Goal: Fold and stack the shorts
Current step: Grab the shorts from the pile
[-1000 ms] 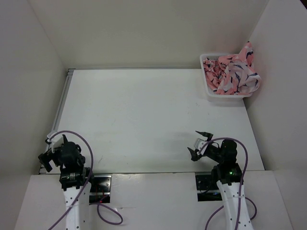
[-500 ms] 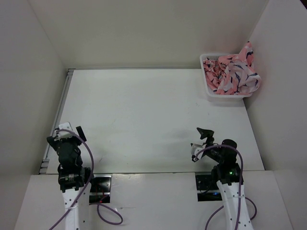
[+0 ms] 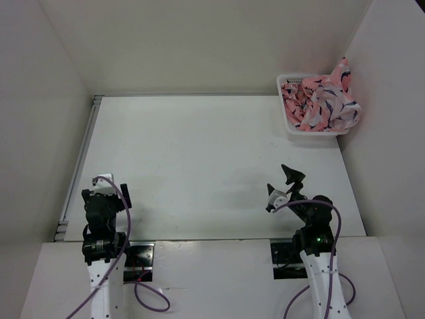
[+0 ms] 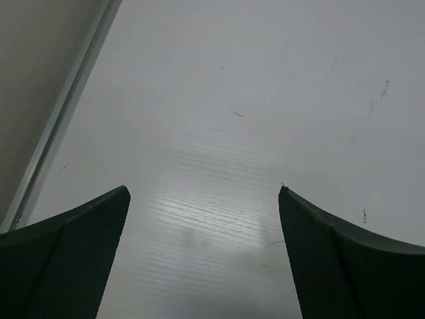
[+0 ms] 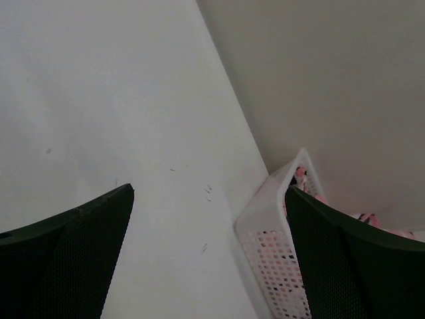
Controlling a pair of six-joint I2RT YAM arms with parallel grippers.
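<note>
Top external view, read from left to right. The left arm (image 3: 98,222) is folded upright over its base at the near left corner of the table (image 3: 199,146), with a purple cable (image 3: 124,216) looping beside it. The left gripper (image 3: 106,183) points toward the far side, close to the metal rail (image 3: 80,159) along the table's left edge. Its jaws are spread fully apart and hold nothing. In the left wrist view the two dark fingers (image 4: 73,259) sit in the lower corners, with only bare tabletop between them and the rail running up the left side.

The right arm (image 3: 312,222) is likewise folded over its base near the near right corner. The right gripper (image 3: 282,184) is raised and angled toward the far left. Its jaws are also wide apart and empty, above bare tabletop. In the right wrist view its fingers (image 5: 66,252) frame the table and the far wall, with the basket ahead on the right.

The shorts (image 3: 322,100) lie crumpled in the white mesh basket (image 3: 289,126) at the far right corner of the table. One piece drapes over the basket's right rim against the side wall (image 3: 385,119). The shorts are well apart from both grippers.
</note>
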